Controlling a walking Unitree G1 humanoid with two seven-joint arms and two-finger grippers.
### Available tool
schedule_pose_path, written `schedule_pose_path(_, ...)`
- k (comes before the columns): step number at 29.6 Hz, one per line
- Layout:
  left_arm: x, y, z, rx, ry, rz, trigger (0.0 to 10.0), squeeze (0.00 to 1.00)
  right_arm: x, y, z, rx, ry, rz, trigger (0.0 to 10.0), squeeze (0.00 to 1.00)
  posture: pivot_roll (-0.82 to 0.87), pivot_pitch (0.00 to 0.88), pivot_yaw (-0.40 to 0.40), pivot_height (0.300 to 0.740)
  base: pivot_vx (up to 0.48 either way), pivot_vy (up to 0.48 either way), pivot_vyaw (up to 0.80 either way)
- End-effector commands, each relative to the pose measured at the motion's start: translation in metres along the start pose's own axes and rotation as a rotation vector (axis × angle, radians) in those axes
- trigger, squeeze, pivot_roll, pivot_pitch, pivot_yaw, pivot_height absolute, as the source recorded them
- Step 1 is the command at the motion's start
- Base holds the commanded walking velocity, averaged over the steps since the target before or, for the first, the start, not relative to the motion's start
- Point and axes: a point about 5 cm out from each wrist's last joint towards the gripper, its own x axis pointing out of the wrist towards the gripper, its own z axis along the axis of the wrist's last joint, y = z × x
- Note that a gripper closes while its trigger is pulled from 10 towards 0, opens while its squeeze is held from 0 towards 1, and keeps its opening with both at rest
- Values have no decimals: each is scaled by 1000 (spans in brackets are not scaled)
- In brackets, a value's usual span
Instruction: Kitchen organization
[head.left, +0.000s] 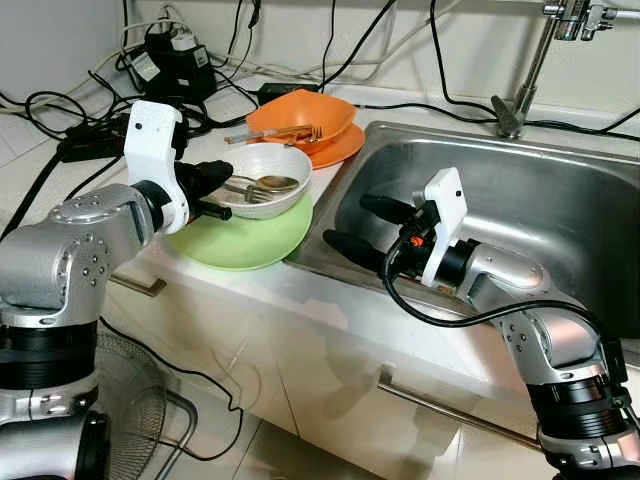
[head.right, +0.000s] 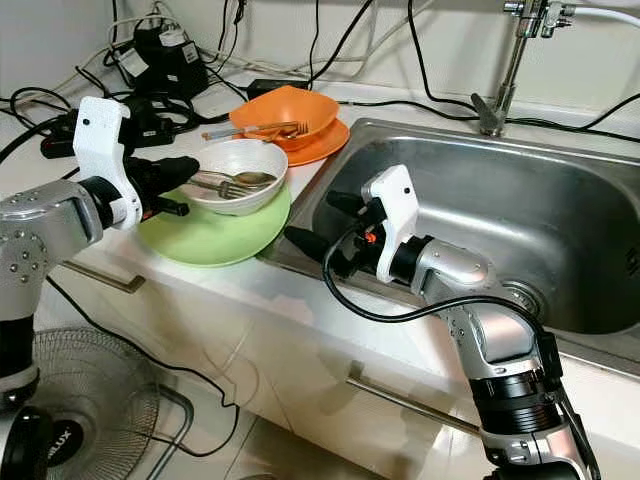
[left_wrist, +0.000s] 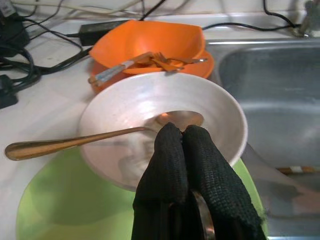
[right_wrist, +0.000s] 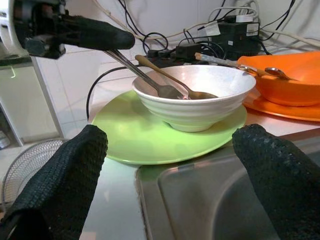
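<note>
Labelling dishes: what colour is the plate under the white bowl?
Light green plate; clearest in the right wrist view.

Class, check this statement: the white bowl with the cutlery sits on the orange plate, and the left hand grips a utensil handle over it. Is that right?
Not quite. The white bowl sits on the green plate, as the right wrist view shows. The orange plate lies further back beneath the orange bowl. The rest holds: the left hand is shut on a utensil handle over the bowl.
</note>
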Motion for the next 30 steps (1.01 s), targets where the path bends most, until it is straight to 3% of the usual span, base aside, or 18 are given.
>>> schedule_pose_path(1,-4,-5,8,30,-9,-42,0,0,0,0,2,-17,-3,6,10000,663,-50,0,119,740,0,0,0)
schedule_pose_path(11,-16,5,38,124,-57,-27,0,0,-1,-1,3,-21,-3,3,10000,663,-51,0,118,740,0,0,0)
schedule_pose_path(19,-16,0,69,79,-339,-28,0,0,1,-2,3,-15,-6,0,10000,663,-53,0,111,740,0,0,0)
schedule_pose_path(23,-11,-11,70,-75,-525,-132,0,0,2,-3,4,-5,-16,-9,10000,663,-55,0,108,740,0,0,0)
schedule_pose_path(24,-11,-11,70,-75,-525,-132,0,0,2,-3,4,-5,-16,-9,10000,663,-55,0,108,740,0,0,0)
schedule_pose_path(26,-5,-18,62,-273,-627,-202,0,0,4,-4,5,2,-26,-25,10000,659,-58,0,104,740,0,0,0)
schedule_pose_path(27,0,-21,52,-460,-694,-249,0,0,5,-5,6,7,-32,-40,10000,659,-62,0,104,740,0,0,0)
schedule_pose_path(28,0,-21,52,-460,-694,-249,0,0,5,-5,6,7,-32,-40,10000,659,-62,0,104,740,0,0,0)
schedule_pose_path(29,6,-24,42,-602,-733,-283,0,0,6,-6,6,12,-36,-52,10000,663,-67,0,103,740,0,0,0)
schedule_pose_path(30,8,-25,38,-644,-744,-297,0,0,6,-6,6,14,-38,-55,10000,663,-67,0,103,740,0,0,0)
